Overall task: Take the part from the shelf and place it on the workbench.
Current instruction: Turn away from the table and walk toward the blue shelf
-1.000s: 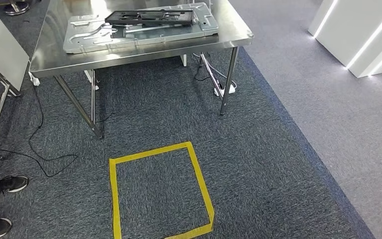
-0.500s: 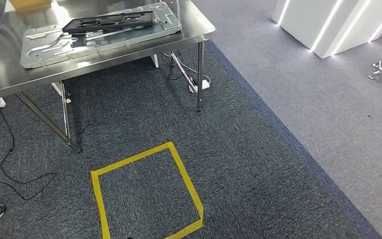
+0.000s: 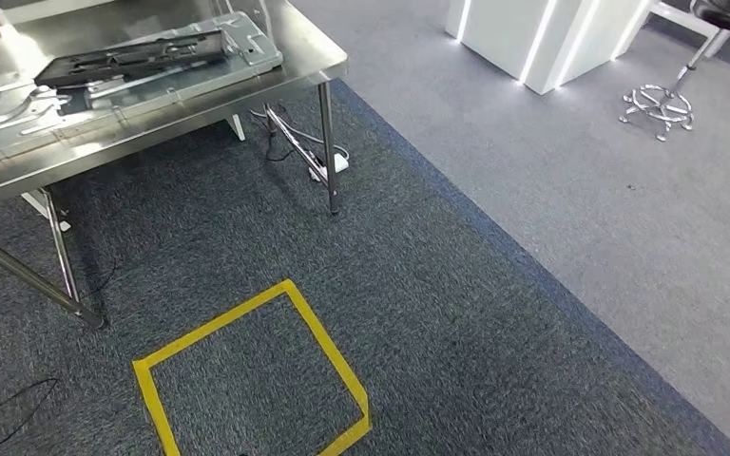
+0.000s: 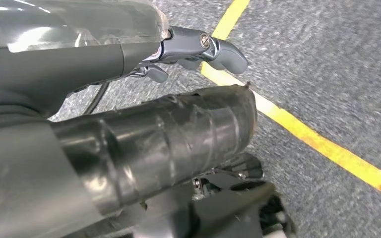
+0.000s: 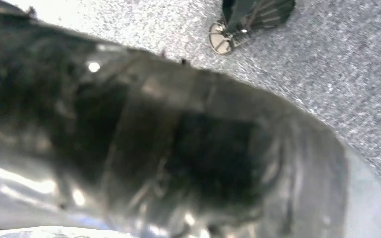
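Steel workbench point(image 3: 314, 68) beside yellow tape square point(image 3: 252, 375)

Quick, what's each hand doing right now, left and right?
Left hand: holds nothing, fingers apart, open.
Right hand: too blurred, cannot tell.

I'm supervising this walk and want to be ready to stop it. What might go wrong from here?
The cables and power strip on the carpet beside the steel workbench leg could catch a foot. The stool base sits on the grey floor to the right, a possible obstacle while turning. The left hand hangs low near the floor.
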Motion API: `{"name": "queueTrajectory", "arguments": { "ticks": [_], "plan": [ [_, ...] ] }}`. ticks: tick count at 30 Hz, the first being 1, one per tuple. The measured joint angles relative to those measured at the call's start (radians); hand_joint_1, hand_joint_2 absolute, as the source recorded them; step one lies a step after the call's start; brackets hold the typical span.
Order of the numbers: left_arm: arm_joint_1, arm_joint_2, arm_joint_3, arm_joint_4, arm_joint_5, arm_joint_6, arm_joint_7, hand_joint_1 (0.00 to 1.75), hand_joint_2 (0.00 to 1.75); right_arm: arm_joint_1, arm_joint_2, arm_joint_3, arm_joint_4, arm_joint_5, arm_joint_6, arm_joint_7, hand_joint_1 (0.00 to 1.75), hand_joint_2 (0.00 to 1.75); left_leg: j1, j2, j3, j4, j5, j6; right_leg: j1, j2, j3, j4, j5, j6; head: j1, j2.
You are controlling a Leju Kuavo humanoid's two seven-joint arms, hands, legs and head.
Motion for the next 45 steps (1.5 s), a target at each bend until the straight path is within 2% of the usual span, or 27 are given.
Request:
{"name": "queueTrajectory", "arguments": {
  "ticks": [2,4,5,7,9,11,13,15,18,19,20,21,22,24,26,28,29,31,33,34,35,36,38,40,42,44,45],
  "plan": [
    [0.002,0.0,0.001,0.0,0.0,0.0,-0.001,0.0,0.0,-0.002,0.0,0.0,0.0,0.002,0.0,0.001,0.0,0.0,-0.002,0.03,0.0,-0.006,0.004,0.01,0.003,-0.052,-0.048,0.102,-0.061,0.004,0.002,0.0],
    [0.004,0.0,0.001,0.0,-0.001,0.0,-0.001,0.0,0.0,-0.003,0.0,0.0,0.001,0.005,0.0,0.003,0.0,0.0,-0.006,0.06,-0.003,-0.004,0.003,0.013,0.001,-0.069,-0.1,0.214,-0.108,0.009,0.003,0.0],
    [0.004,0.0,0.001,0.0,-0.001,0.0,-0.001,0.0,0.0,-0.002,0.0,0.0,0.001,0.007,0.0,0.004,0.0,0.0,-0.007,0.074,-0.003,-0.003,0.002,0.014,0.0,-0.073,-0.106,0.233,-0.107,0.011,0.002,0.0],
    [0.003,0.0,0.001,0.0,-0.002,0.0,0.0,0.0,0.0,0.0,0.0,0.0,0.002,0.008,0.0,0.006,0.0,0.0,-0.008,0.098,-0.003,-0.001,-0.001,0.01,-0.002,-0.087,-0.057,0.154,-0.057,0.011,0.003,0.0],
    [0.003,0.0,0.001,0.0,-0.003,0.0,0.0,0.0,0.0,0.0,0.0,0.0,0.002,0.01,-0.001,0.009,0.0,0.0,-0.011,0.117,0.0,0.004,-0.008,0.001,0.002,-0.131,0.016,0.021,-0.011,0.005,0.002,0.0],
    [0.002,-0.001,0.001,0.0,-0.003,0.0,0.002,0.0,0.0,-0.002,0.0,0.0,0.002,0.012,-0.001,0.012,0.0,0.0,-0.015,0.133,0.004,0.007,-0.013,-0.009,0.009,-0.153,0.042,-0.033,-0.001,-0.006,0.002,0.0],
    [-0.001,-0.001,0.001,0.0,-0.003,0.0,0.002,0.0,0.0,-0.001,0.0,0.0,0.002,0.013,-0.002,0.013,0.0,0.0,-0.016,0.148,0.007,0.006,-0.015,-0.019,0.01,-0.133,0.039,-0.035,0.004,-0.015,0.002,0.0],
    [-0.002,-0.001,0.001,0.0,-0.003,0.0,0.002,0.0,0.0,-0.001,0.0,-0.001,0.002,0.014,-0.002,0.014,0.0,0.0,-0.012,0.124,0.0,0.029,-0.038,-0.03,0.004,-0.113,0.04,-0.043,0.012,-0.028,0.001,0.0],
    [0.001,-0.001,0.002,0.0,-0.003,0.0,0.003,0.0,0.0,-0.003,0.0,-0.003,0.002,0.015,-0.002,0.014,0.0,0.0,-0.004,0.056,-0.074,0.202,-0.136,-0.04,0.003,-0.082,0.035,-0.047,0.019,-0.039,0.0,0.0],
    [0.003,-0.001,0.002,0.0,-0.003,0.0,0.004,0.0,0.0,-0.002,0.0,-0.004,0.002,0.016,-0.002,0.014,0.0,0.0,-0.003,0.049,-0.102,0.262,-0.158,-0.042,0.004,-0.07,0.034,-0.047,0.02,-0.04,0.0,0.0],
    [0.005,-0.001,0.003,0.0,-0.003,0.0,0.004,0.0,0.0,-0.001,0.0,-0.005,0.002,0.018,-0.002,0.014,0.0,0.0,-0.002,0.047,-0.116,0.291,-0.158,-0.042,0.005,-0.057,0.033,-0.046,0.02,-0.04,0.0,0.0],
    [0.006,-0.001,0.003,0.0,-0.003,0.0,0.005,0.0,0.0,-0.001,0.0,-0.006,0.002,0.02,-0.002,0.014,0.0,0.0,-0.002,0.045,-0.114,0.283,-0.139,-0.042,0.005,-0.044,0.034,-0.045,0.02,-0.04,0.0,0.0],
    [0.006,0.0,0.004,0.0,-0.002,0.0,0.005,0.0,0.0,0.0,0.0,-0.006,0.002,0.023,-0.001,0.014,0.0,0.0,-0.001,0.041,-0.094,0.237,-0.104,-0.041,0.005,-0.031,0.034,-0.043,0.02,-0.04,0.0,0.0],
    [0.006,0.0,0.006,0.0,-0.001,-0.001,0.005,0.0,0.0,0.0,0.002,-0.007,0.002,0.028,0.001,0.014,0.0,0.0,0.003,0.001,-0.036,0.102,-0.036,-0.036,0.005,-0.006,0.031,-0.035,0.019,-0.035,0.0,0.0],
    [0.006,0.0,0.008,0.0,0.0,-0.002,0.005,0.0,0.0,-0.002,0.005,-0.007,0.002,0.031,0.003,0.012,0.0,0.0,0.003,-0.032,-0.008,0.029,-0.015,-0.032,0.004,0.017,0.023,-0.028,0.02,-0.023,0.0,0.0],
    [0.004,0.0,0.01,0.0,0.002,-0.003,0.004,0.0,0.0,0.0,0.007,-0.007,0.002,0.035,0.003,0.01,0.0,0.0,0.0,-0.022,-0.005,0.022,-0.015,-0.024,0.002,0.037,0.016,-0.03,0.026,-0.008,0.0,0.0],
    [0.004,0.0,0.01,0.0,0.004,-0.004,0.004,0.0,0.0,0.002,0.008,-0.007,0.002,0.039,0.003,0.01,0.0,0.0,0.0,-0.01,-0.002,0.016,-0.01,-0.016,0.001,0.036,0.014,-0.028,0.025,-0.002,0.0,0.0],
    [0.004,-0.001,0.011,0.0,0.007,-0.006,0.002,0.0,0.0,0.004,0.008,-0.007,0.003,0.044,0.005,0.01,0.0,0.0,0.002,0.015,0.002,0.002,0.0,0.0,0.003,-0.004,-0.009,0.018,-0.007,0.006,0.002,0.0],
    [0.007,-0.001,0.011,0.0,0.008,-0.008,0.002,0.0,0.0,0.002,0.009,-0.007,0.003,0.047,0.009,0.01,0.0,0.0,-0.001,0.043,0.001,-0.002,0.003,0.009,0.003,-0.055,-0.065,0.135,-0.072,0.011,0.003,0.0],
    [0.009,0.0,0.012,0.0,0.008,-0.009,0.002,0.0,0.0,0.001,0.009,-0.007,0.003,0.048,0.012,0.01,0.0,0.0,-0.004,0.059,0.0,-0.001,0.002,0.01,0.002,-0.065,-0.093,0.196,-0.096,0.014,0.003,0.0],
    [0.01,0.0,0.012,0.0,0.009,-0.01,0.002,0.0,0.0,0.001,0.009,-0.007,0.004,0.048,0.014,0.01,0.0,0.0,-0.005,0.073,-0.001,-0.001,0.002,0.011,0.0,-0.071,-0.11,0.232,-0.104,0.016,0.003,0.0],
    [0.009,0.001,0.012,0.0,0.009,-0.01,0.002,0.0,0.0,0.002,0.009,-0.007,0.004,0.049,0.015,0.01,0.0,0.0,-0.006,0.087,0.0,-0.001,0.0,0.011,-0.001,-0.075,-0.108,0.234,-0.094,0.018,0.003,0.0],
    [0.007,0.001,0.012,0.0,0.009,-0.012,0.002,0.0,0.0,0.003,0.009,-0.006,0.004,0.052,0.018,0.009,0.0,0.0,-0.007,0.108,0.004,0.0,-0.003,0.007,-0.003,-0.094,-0.048,0.128,-0.034,0.017,0.003,0.0],
    [0.006,0.001,0.012,0.0,0.009,-0.014,0.0,0.0,0.0,0.001,0.009,-0.006,0.005,0.056,0.02,0.008,0.0,0.0,-0.011,0.126,0.008,0.003,-0.01,-0.003,0.005,-0.13,0.019,0.005,0.008,0.007,0.002,0.0],
    [0.004,0.001,0.012,0.0,0.009,-0.016,-0.003,0.0,0.0,0.0,0.01,-0.005,0.005,0.062,0.024,0.006,0.0,0.0,-0.015,0.141,0.011,0.005,-0.015,-0.014,0.013,-0.141,0.035,-0.034,0.011,-0.006,0.002,0.0],
    [0.0,0.001,0.012,0.0,0.009,-0.017,-0.006,0.0,0.0,0.002,0.01,-0.004,0.005,0.067,0.026,0.005,0.0,0.0,-0.013,0.15,0.017,0.006,-0.02,-0.024,0.011,-0.122,0.033,-0.038,0.015,-0.017,0.001,0.0],
    [-0.001,0.002,0.012,0.0,0.009,-0.017,-0.007,0.0,0.0,0.002,0.01,-0.004,0.005,0.069,0.027,0.005,0.0,0.0,-0.011,0.137,0.015,0.016,-0.031,-0.029,0.009,-0.113,0.034,-0.041,0.018,-0.023,0.001,0.0]
  ]
}}
